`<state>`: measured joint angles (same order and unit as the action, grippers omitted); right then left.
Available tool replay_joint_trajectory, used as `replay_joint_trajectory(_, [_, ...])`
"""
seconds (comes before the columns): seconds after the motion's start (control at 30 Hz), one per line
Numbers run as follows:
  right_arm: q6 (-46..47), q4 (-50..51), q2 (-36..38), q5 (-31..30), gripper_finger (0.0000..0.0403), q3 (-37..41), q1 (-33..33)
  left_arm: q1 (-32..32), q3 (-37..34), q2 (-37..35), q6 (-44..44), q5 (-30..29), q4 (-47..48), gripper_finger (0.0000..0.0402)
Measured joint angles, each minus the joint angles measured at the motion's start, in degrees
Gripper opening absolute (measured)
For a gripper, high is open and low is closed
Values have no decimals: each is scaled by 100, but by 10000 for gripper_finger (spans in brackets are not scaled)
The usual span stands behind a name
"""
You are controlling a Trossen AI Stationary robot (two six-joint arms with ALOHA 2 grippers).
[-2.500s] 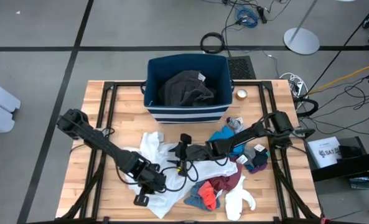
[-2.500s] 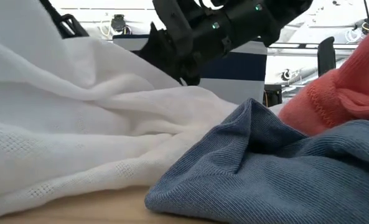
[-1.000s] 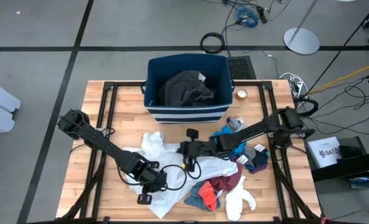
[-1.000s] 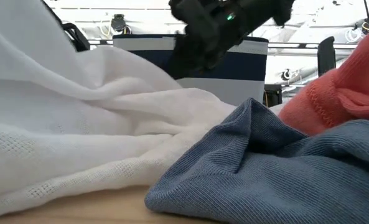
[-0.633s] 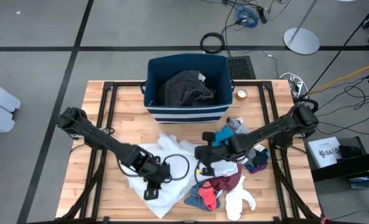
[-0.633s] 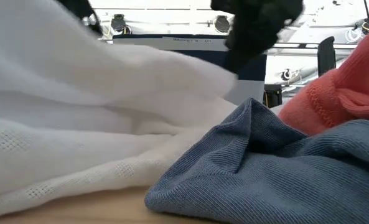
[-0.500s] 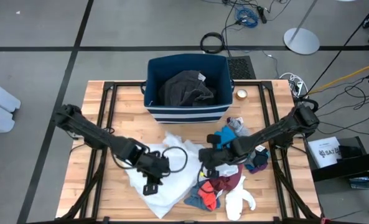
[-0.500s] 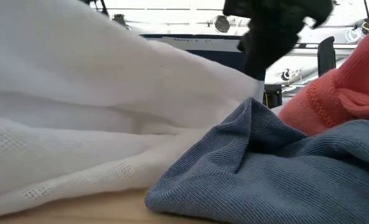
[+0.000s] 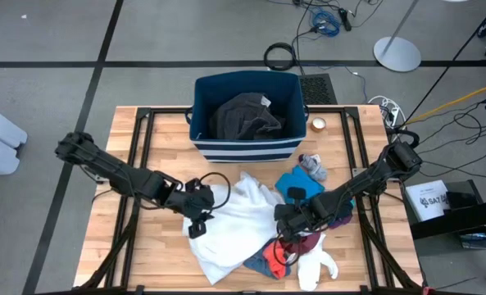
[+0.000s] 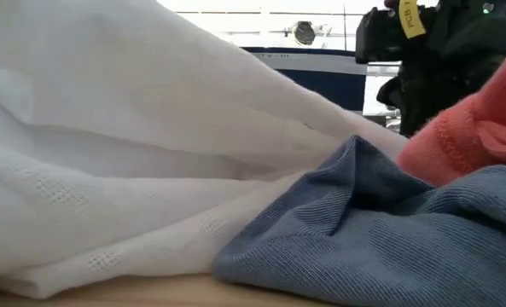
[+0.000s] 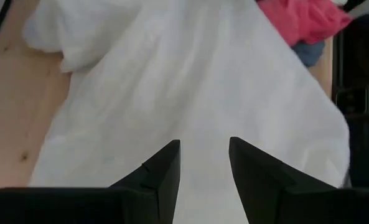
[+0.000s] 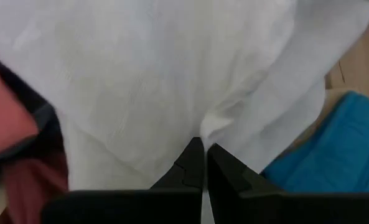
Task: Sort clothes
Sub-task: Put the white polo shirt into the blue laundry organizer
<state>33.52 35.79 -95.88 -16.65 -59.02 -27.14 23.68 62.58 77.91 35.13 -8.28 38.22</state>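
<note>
- The white garment [image 9: 238, 215] lies spread on the bench [image 9: 161, 164], between both arms.
- The left end effector [image 9: 198, 215] sits at its left edge, fingers [image 11: 165, 171] parted narrowly over the cloth.
- The right end effector [image 9: 284, 215] pinches the garment's right edge, fingers closed, beside a teal piece [image 9: 298, 183].
- A grey garment [image 9: 244, 115] fills the bin [image 9: 243, 149].

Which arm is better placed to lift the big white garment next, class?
Probably the right. The right gripper is shut on a fold of the white garment, while the left gripper is open above the cloth at its left edge, gripping nothing.
</note>
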Motion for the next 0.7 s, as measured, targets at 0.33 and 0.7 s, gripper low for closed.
replay_joint_trajectory(0.33, [-550,312,258,-147,108,-495,3,-11,-393,350,-98,37,-554,147])
replay_joint_trajectory(0.7, [-105,-58,618,-392,271,-514,472,20,-393,501,-270,59,-593,148])
